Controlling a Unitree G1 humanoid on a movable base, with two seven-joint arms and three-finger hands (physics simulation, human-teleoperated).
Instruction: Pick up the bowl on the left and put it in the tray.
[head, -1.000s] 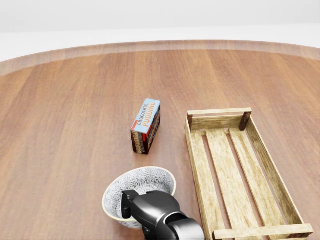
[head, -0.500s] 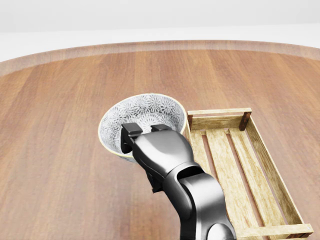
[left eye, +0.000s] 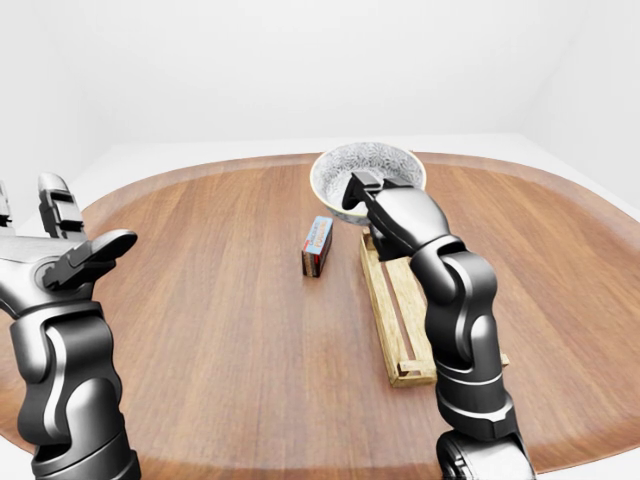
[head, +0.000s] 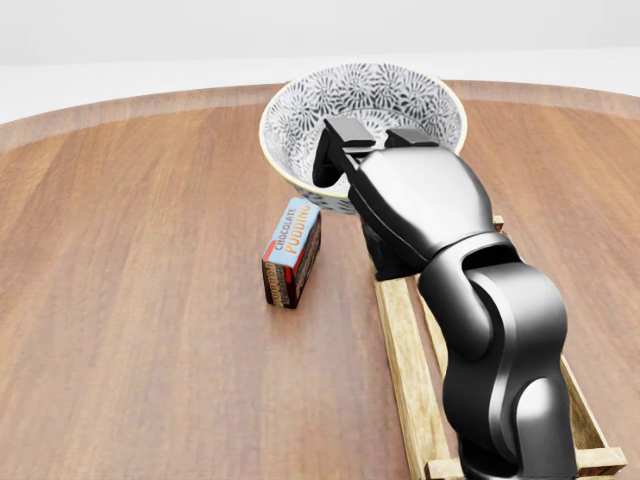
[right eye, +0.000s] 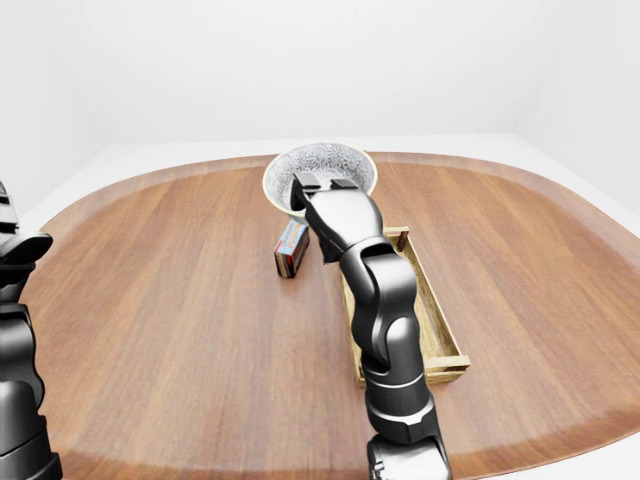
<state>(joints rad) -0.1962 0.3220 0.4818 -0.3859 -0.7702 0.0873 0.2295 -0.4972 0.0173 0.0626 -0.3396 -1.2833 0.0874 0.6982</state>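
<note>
Both hands show: left hand (left eye: 70, 255) spread, right hand (head: 400, 195) clamped on the patterned bowl (head: 370, 110), aloft seemingly past the wooden tray (head: 403, 350) at its top end. Keep it level, centre it over the tray, lower before releasing.

Grey-white patterned bowl (head: 390, 95), cream-rimmed — held clear of the tabletop (head: 150, 300), tilted, rim gripped by the right hand (head: 410, 200). Slatted wooden tray (head: 402, 345) flat at head view's lower right.

Wooden table (head: 130, 300), rounded edge. Bears: chocolate pudding box (head: 292, 252), standing on edge; slatted wooden tray (head: 398, 335), near, apart.
</note>
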